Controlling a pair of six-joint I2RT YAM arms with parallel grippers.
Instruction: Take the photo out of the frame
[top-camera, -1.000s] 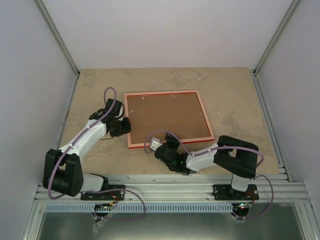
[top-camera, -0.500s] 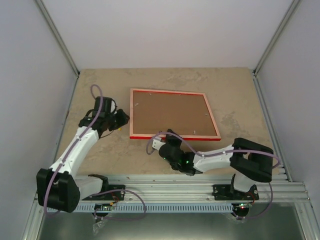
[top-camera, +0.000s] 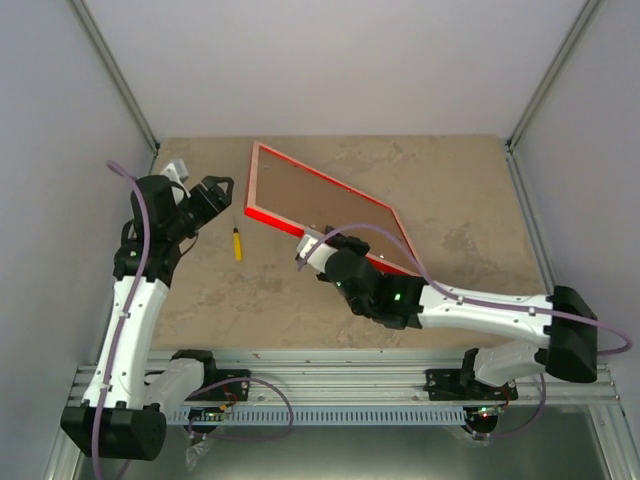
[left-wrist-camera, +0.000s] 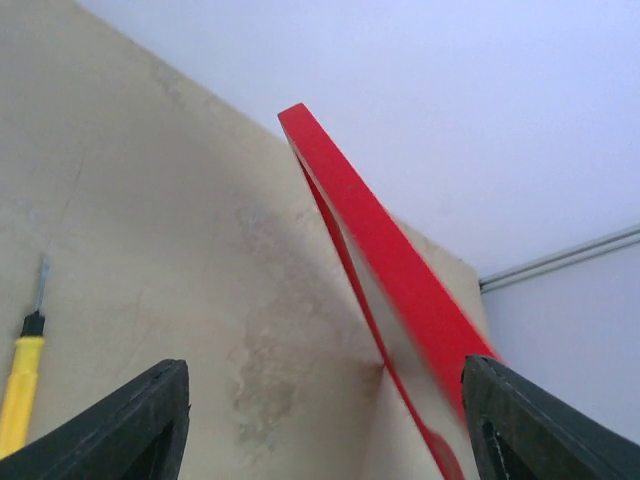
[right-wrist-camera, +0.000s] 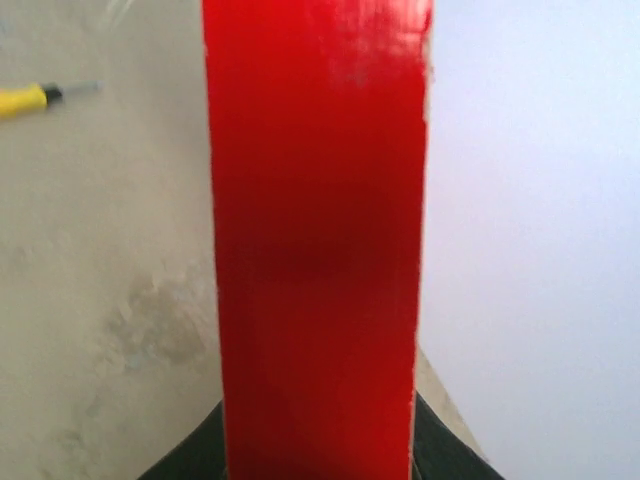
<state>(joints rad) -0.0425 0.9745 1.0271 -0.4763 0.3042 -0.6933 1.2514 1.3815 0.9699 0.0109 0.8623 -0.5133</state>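
**While Clamped by One Edge, Held Up at a Tilt**

Closed narrowly at the right gripper (top-camera: 320, 243), with the near red edge of the frame (top-camera: 325, 205) pinched between the dark fingers (right-wrist-camera: 195, 462). Held at a tilt over the table (top-camera: 480, 200) rather than lying flat, with the brown back turned to the overhead camera and the red rim bright along the left side. Impossible to say whether any corner touches the surface. Hidden in every view: the photo.

Spread wide at the left gripper (top-camera: 215, 192), out to the frame's left and apart from it, with nothing between the fingers. Lying flat on the tabletop between the two grippers: a yellow-handled screwdriver (top-camera: 237, 243).

Beige and mottled underneath, stone-like, with darker blotches near the frame. Closed in by plain pale walls on three sides, with aluminium posts (top-camera: 120, 75) rising from the far corners. Edged along the near side by a ribbed aluminium rail (top-camera: 340, 380) carrying both arm bases.
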